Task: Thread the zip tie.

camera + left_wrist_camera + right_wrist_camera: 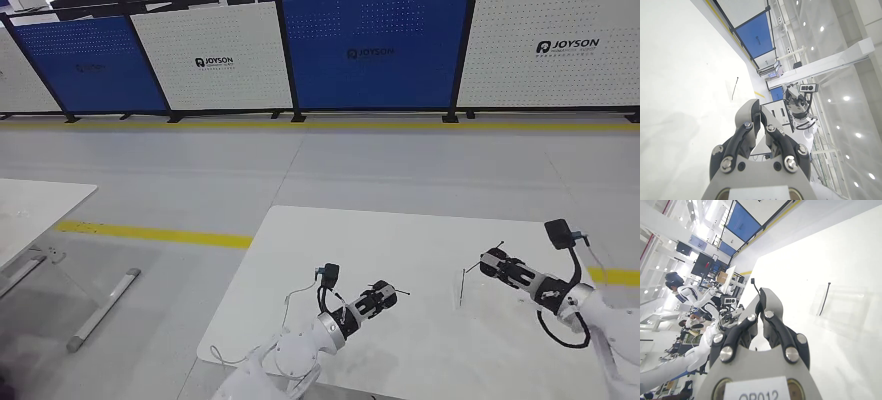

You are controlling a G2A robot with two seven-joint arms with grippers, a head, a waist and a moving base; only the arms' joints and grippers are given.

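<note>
A black zip tie (755,287) sticks out of my right gripper (761,294), head end free, with the fingers shut on its strap. In the top view that gripper (487,260) hovers over the right part of the white table (330,240). A second black zip tie (824,299) lies flat on the table between the arms (735,88) (460,288). My left gripper (760,110) is shut near the table's front middle (388,296). From above, a short dark sliver shows at its tips. I cannot tell what it is.
A clear plastic sheet (838,306) lies under the loose zip tie. The table's far edge (400,209) and left edge border open floor. A second white table (30,205) stands off to the left.
</note>
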